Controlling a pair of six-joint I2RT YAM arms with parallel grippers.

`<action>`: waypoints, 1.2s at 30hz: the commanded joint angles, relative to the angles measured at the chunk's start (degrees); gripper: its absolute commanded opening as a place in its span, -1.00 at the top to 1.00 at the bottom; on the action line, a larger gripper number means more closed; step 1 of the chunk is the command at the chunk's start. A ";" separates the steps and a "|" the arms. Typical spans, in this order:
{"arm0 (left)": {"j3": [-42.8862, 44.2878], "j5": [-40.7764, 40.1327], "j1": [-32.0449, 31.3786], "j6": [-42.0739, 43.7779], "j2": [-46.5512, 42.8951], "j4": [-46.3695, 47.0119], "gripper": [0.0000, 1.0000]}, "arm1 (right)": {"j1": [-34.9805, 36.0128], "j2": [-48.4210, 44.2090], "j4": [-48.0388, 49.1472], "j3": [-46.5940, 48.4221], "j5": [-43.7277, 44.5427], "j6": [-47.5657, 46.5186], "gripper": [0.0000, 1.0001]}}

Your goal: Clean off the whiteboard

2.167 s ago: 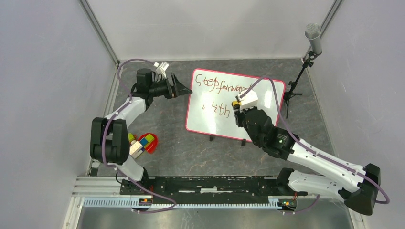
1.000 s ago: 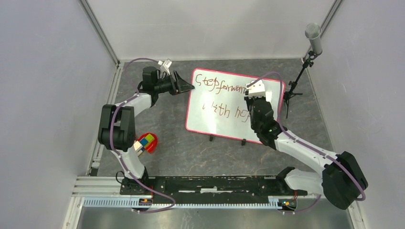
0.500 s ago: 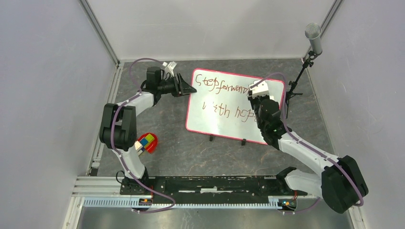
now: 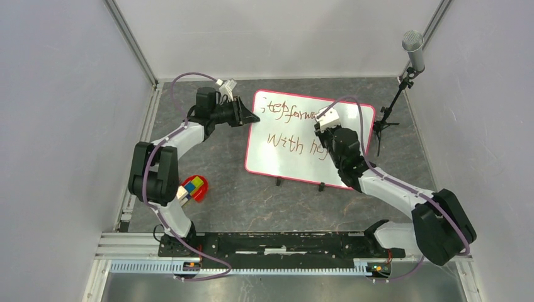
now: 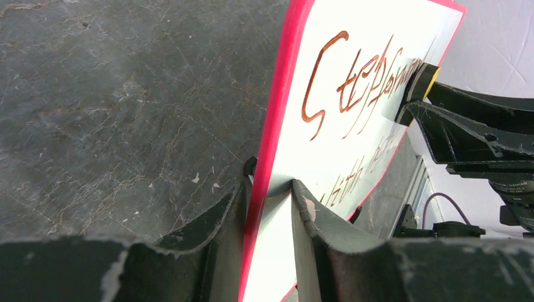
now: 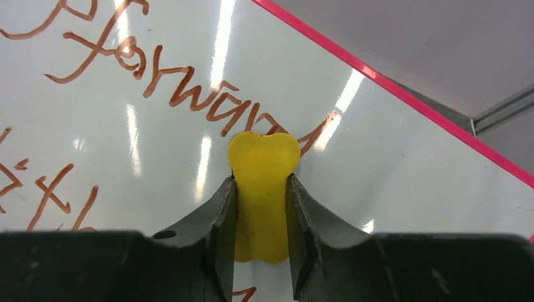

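Setup: dark grey marbled table top [image 4: 220, 170]. The whiteboard [image 4: 296, 129], a glossy white rectangle in a thin red-pink frame, sits toward the table's far edge, right of centre. It leans on two small black feet along its near edge.

Left gripper [image 5: 267, 198]: jaws narrow, pinching the board's left edge near its far-left corner, one finger on the face and one behind the frame.

Right gripper [image 6: 261, 189]: clamped on a small yellow bone-shaped eraser pad [image 6: 262, 157], whose black side is flat on the glossy face close to the board's far edge, right of centre.

Brown-red marker writing [image 6: 189, 94]: upper line runs left from the pad toward the far-left corner. A little ink shows between the pad and the right edge. A lower line sits nearer the near edge, partly hidden by the right arm.

Judgement, step in hand: wiping the upper line.
- Keep the pad flat, not on its tip, so each stroke clears a full band.
- Sweep along the line toward the left edge, with overlapping passes.
- Press moderately. The board is only propped, so the left pinch must take the push, or the feet may skid.
- Stop short of the left fingers, then drop to the lower line.
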 commanded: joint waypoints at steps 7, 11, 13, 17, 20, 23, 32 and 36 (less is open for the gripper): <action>-1.15 -5.12 -0.27 4.67 -2.15 -0.65 0.37 | 6.97 5.96 1.44 7.06 -2.87 0.97 0.78; -1.33 -5.62 -0.27 5.38 -1.80 -1.04 0.43 | 7.00 5.14 2.35 8.01 0.14 3.85 0.81; -1.50 -5.74 -0.32 5.62 -1.87 -1.04 0.48 | 6.67 4.34 2.05 8.32 3.43 4.08 0.82; -2.03 -6.66 -0.29 6.21 -2.06 -0.96 0.49 | 3.88 2.75 1.77 6.78 6.40 3.81 0.83; -2.24 -6.94 -0.34 6.32 -2.42 -0.72 0.49 | 0.97 1.15 1.35 4.64 7.35 3.65 0.82; -2.98 -7.02 -0.36 5.97 -3.28 0.33 0.48 | -1.77 -0.64 0.83 3.14 7.43 3.34 0.82; -4.22 -7.29 -0.54 2.61 -6.64 3.04 -0.26 | -2.53 -3.98 1.52 -0.19 0.85 3.43 0.80; -5.97 -5.42 -0.03 -4.42 -7.71 9.94 -0.73 | -2.57 -4.16 1.47 -0.37 -0.57 3.64 0.80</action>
